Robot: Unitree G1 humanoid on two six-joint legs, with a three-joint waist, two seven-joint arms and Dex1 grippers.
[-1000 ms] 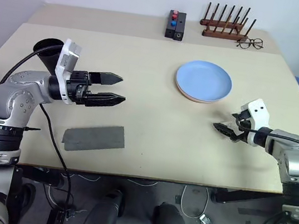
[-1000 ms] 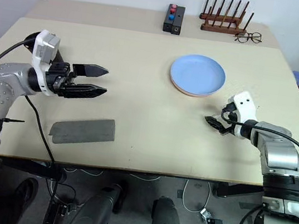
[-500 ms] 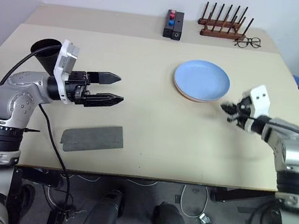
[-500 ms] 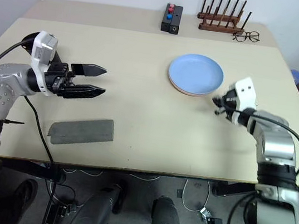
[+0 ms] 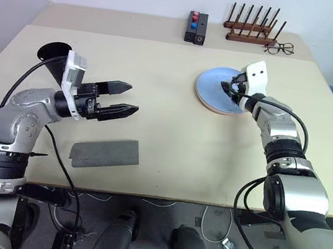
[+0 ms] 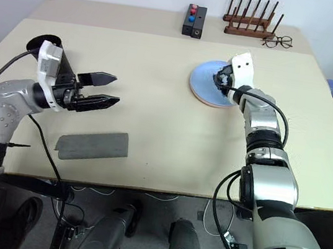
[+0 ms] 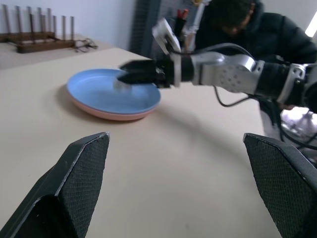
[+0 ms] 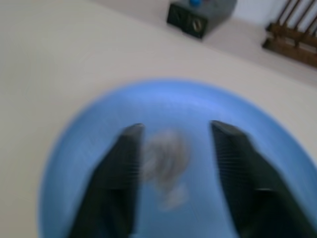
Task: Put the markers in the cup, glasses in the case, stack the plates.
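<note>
Head views: the plates (image 5: 227, 90) already lie stacked at 1 o'clock on the worktop (image 5: 171, 131), blue on pink. The right gripper (image 5: 229, 87) hovers over the blue dish near its middle. The left gripper (image 5: 124, 99) hangs wide open and empty at 9 o'clock, level, just past the cup (image 5: 53, 59). The case (image 5: 105, 152) lies closed at 7 o'clock. The stacking looks done, so the right gripper should probably leave by rising straight up before swinging, so that a finger does not hook the rim and slide the stack. Bare worktop lies broad between the two arms; the button box (image 5: 195, 28), peg rack (image 5: 251, 29) and spectacles (image 5: 279, 49) crowd the 12 o'clock edge, well apart from the plates. Left wrist view: both of its own fingers (image 7: 81, 168) stand far apart with nothing between; a person (image 7: 257, 29) sits beyond the worktop's edge behind the right arm. Right wrist view: the fingers (image 8: 115, 183) stand parted over the blue dish, with a blurred grey patch between them, too unclear to name; no grip is evident.
</note>
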